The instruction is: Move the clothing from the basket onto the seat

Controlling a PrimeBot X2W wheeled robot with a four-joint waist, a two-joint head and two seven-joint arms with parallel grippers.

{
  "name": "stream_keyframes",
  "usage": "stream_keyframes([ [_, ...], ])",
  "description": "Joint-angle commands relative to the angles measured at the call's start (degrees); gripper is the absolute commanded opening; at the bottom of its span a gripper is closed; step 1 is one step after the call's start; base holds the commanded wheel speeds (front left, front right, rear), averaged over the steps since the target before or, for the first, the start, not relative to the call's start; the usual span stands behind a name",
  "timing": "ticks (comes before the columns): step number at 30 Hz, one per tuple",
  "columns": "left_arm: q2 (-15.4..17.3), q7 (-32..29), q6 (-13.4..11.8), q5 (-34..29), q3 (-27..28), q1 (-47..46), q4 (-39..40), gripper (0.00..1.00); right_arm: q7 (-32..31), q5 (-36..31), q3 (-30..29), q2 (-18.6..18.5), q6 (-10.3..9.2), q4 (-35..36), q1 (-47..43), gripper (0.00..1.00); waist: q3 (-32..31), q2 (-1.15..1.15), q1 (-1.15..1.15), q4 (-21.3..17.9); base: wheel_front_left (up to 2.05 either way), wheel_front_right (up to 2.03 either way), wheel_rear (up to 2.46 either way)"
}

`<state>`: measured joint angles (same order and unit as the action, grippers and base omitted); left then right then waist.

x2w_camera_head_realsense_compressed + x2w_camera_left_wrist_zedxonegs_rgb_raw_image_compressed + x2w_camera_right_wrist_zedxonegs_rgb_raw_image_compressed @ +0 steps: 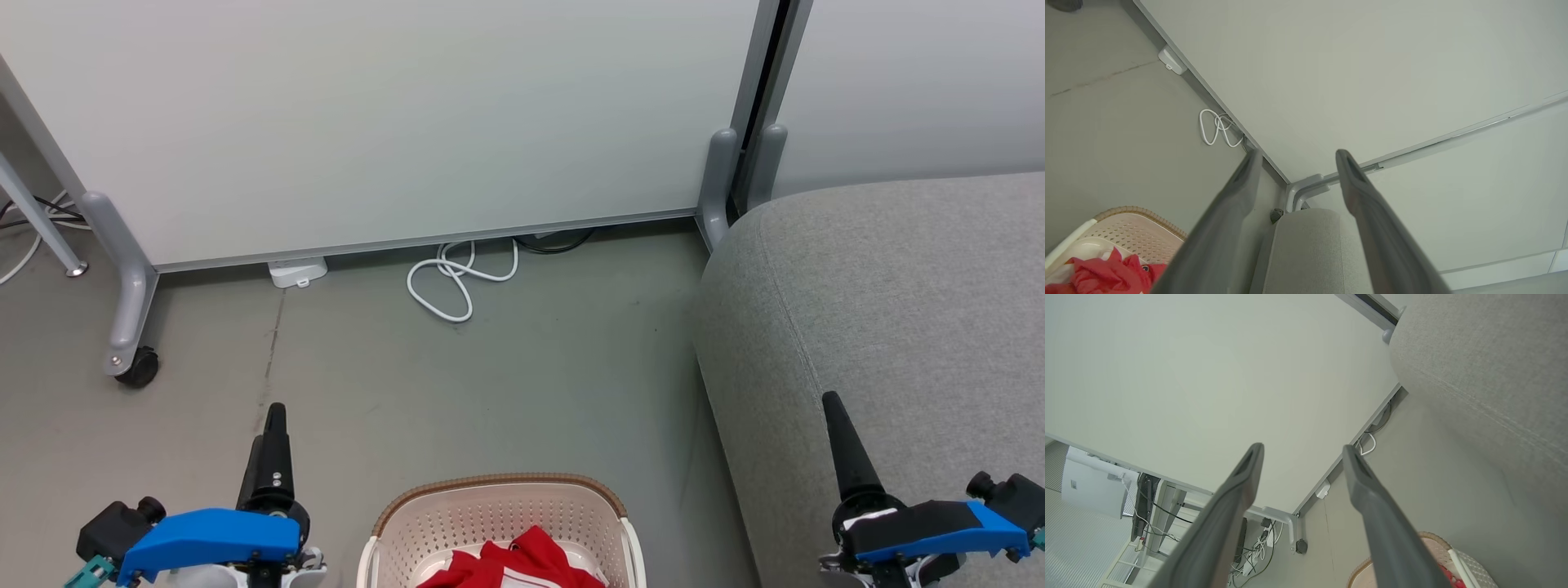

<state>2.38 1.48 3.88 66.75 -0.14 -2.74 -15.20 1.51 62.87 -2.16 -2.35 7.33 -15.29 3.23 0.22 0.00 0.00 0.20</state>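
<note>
While both arms sit at the lower corners of the head view, the clothing [531,562] lies inside the basket [498,483]. The basket stands on the grey floor [506,384] at the bottom centre of that view. The visible fabric is bright red with a white panel. The number of garments in the pile cannot be told. The basket wall is cream-white and perforated, and its rim is brown with a woven look.

The seat [898,286] takes up the right side of the head view. It stands near the basket, with a strip of floor between them.

Left gripper [275,412]: located to the left of the basket, over the floor, pointing toward the pale partition panel [392,122]. In the left wrist view its fingers [1237,192] are spread apart. The tool is released and grasps nothing. That view places the basket and clothing at the lower left and the seat low between the fingers.

Right gripper [831,404]: shown against the seat's surface in the head view. Contact with the cushion cannot be told. In the right wrist view its fingers [1372,498] are spread, so it too is released and grasps nothing.

A coiled white cable [457,286] lies on the floor at the foot of the panel, well apart from the basket.
</note>
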Motion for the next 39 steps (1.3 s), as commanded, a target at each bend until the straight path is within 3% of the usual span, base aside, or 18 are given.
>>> stream_keyframes([
  [1,0.5,0.6,-0.2,-2.2,-0.4,-1.6,0.8,1.00,0.6,-2.2,0.3,-0.3,0.11,0.9,0.8,1.00,0.0,0.00,0.00,0.0,0.00,0.00,0.00],
  [39,0.7,7.4,-0.5,-34.0,-5.6,-1.9,-2.2,1.00,6.9,-33.5,1.3,-0.5,0.15,-0.5,1.3,1.00,0.5,0.00,0.00,0.5,0.00,0.00,0.00],
])
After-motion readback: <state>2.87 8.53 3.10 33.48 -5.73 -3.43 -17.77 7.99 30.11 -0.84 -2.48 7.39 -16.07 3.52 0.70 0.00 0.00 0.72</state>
